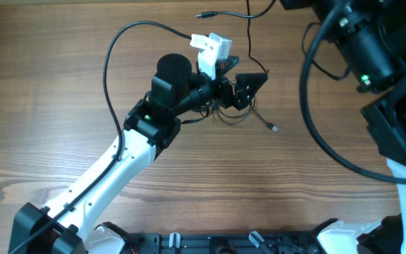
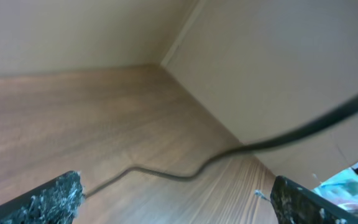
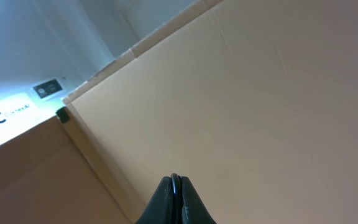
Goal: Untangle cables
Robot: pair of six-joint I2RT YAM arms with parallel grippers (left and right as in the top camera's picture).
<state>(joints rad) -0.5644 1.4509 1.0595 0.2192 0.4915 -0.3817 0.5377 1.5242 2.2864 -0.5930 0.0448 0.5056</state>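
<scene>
Thin black wire cables sit bunched in a small knot near the far edge of the brown wooden desk, mid-width. Left jaws spread wide just beside the knot, gripping nothing. Right jaws pressed together, holding a thin black cable, facing a beige cardboard wall.

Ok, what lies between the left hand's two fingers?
A thin black wire snaking over the brown wooden table, shown in the left wrist view.
</scene>
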